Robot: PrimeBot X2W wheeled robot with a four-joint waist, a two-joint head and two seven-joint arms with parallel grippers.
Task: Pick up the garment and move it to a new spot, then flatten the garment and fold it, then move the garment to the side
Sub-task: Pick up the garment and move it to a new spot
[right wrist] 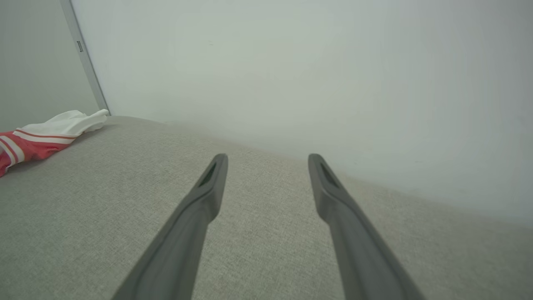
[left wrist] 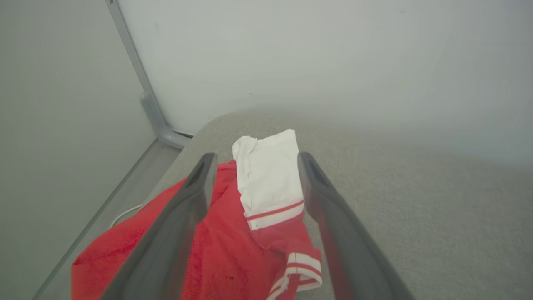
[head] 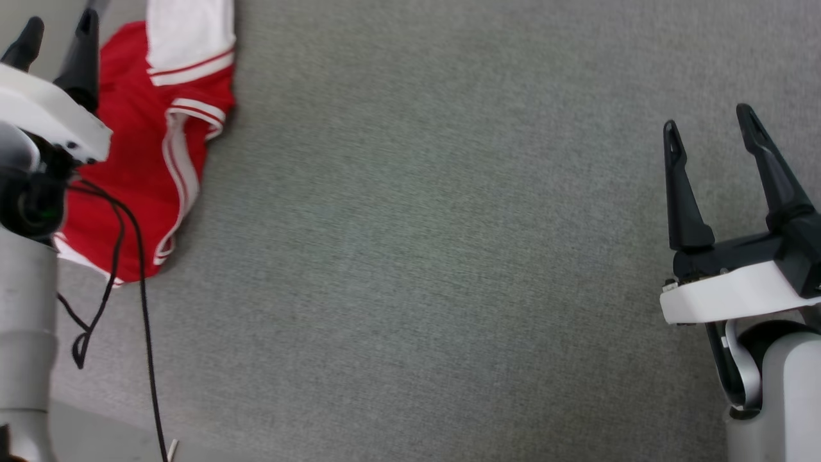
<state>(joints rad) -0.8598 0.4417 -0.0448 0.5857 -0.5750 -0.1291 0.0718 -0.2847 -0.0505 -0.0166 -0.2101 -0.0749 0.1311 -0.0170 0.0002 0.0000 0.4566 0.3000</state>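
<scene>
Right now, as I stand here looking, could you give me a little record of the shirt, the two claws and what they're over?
Garment: bright red soft T-shirt with white short sleeves, lying loose at the left side
Support: grey woven fabric surface
Left gripper: open, above the T-shirt, holding nothing
Right gripper: open, over bare grey fabric, well apart from the T-shirt
Extra: thin black cable hanging by the left arm, crossing in front of the T-shirt

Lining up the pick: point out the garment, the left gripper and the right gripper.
garment (head: pixel 135 167): head view, red body fabric.
left gripper (head: pixel 59 20): head view, midway between its open fingertips.
right gripper (head: pixel 707 119): head view, midway between its open fingertips.
</scene>
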